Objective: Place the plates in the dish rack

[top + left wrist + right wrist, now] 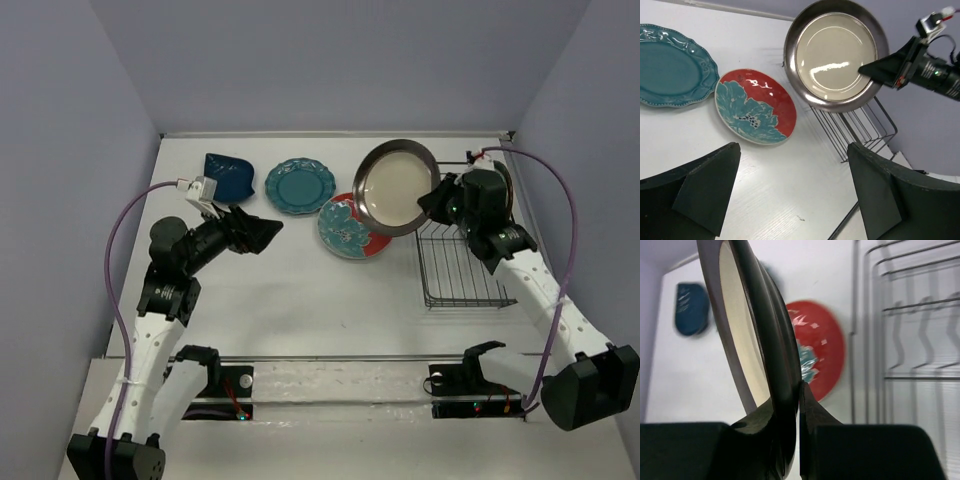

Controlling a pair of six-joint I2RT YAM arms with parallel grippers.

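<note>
silver plate (832, 52), rim pinched in right claw (867, 70)

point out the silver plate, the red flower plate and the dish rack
silver plate (395, 187): top view, its pale centre
red flower plate (345, 229): top view, the teal flower
dish rack (460, 272): top view, bare wire floor

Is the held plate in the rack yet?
Out: the right gripper holds the plate by its rim, tilted, at the left edge of the rack.
</note>
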